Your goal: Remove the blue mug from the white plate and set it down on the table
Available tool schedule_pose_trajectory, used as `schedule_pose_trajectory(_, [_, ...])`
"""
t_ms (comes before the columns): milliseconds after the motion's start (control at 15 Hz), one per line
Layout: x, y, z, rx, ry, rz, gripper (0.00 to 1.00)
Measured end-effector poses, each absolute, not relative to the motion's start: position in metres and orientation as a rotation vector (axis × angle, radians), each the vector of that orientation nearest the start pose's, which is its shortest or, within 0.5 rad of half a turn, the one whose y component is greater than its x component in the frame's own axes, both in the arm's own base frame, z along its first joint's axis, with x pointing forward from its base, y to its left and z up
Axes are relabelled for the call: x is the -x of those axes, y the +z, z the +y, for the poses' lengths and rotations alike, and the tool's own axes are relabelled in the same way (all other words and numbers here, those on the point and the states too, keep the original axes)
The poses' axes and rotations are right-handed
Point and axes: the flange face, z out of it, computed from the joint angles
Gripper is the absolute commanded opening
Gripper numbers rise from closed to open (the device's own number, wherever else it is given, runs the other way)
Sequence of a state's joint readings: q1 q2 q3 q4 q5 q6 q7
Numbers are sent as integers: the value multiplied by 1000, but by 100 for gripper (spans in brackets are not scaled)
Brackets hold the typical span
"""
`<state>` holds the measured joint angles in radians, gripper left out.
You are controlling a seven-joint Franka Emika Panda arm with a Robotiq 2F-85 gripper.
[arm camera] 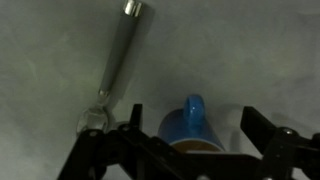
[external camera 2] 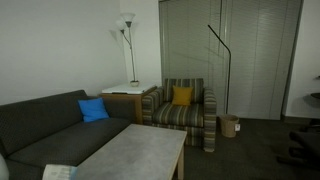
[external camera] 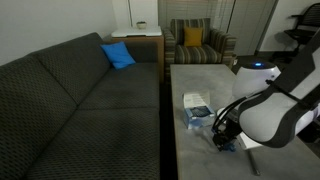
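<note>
In the wrist view the blue mug (arm camera: 186, 128) sits low in the picture, its handle (arm camera: 193, 104) pointing to the top edge and its rim toward the camera. My gripper (arm camera: 196, 119) is open. One dark finger (arm camera: 137, 118) stands on one side of the mug and the other finger (arm camera: 256, 122) on the opposite side, both clear of it. No white plate shows under or beside the mug. In an exterior view the gripper (external camera: 222, 137) hangs low over the near end of the grey table (external camera: 200, 80).
A metal spoon (arm camera: 120, 55) lies on the table beside the mug. A white-and-blue box (external camera: 195, 108) lies close to the gripper. A dark couch (external camera: 80, 90) with a blue cushion (external camera: 118, 55) runs along the table. A striped armchair (external camera 2: 185, 108) stands at the far end.
</note>
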<state>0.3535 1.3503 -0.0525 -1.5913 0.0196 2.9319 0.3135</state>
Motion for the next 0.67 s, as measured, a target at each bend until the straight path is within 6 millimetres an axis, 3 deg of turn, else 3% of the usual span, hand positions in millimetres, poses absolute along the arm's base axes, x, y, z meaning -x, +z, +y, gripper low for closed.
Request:
schedule_pose_trajectory(333, [-535,-88,185,3291,-183,9,100])
schedule_pose_trajectory(667, [-518,-59,193,3356,-235,25,100])
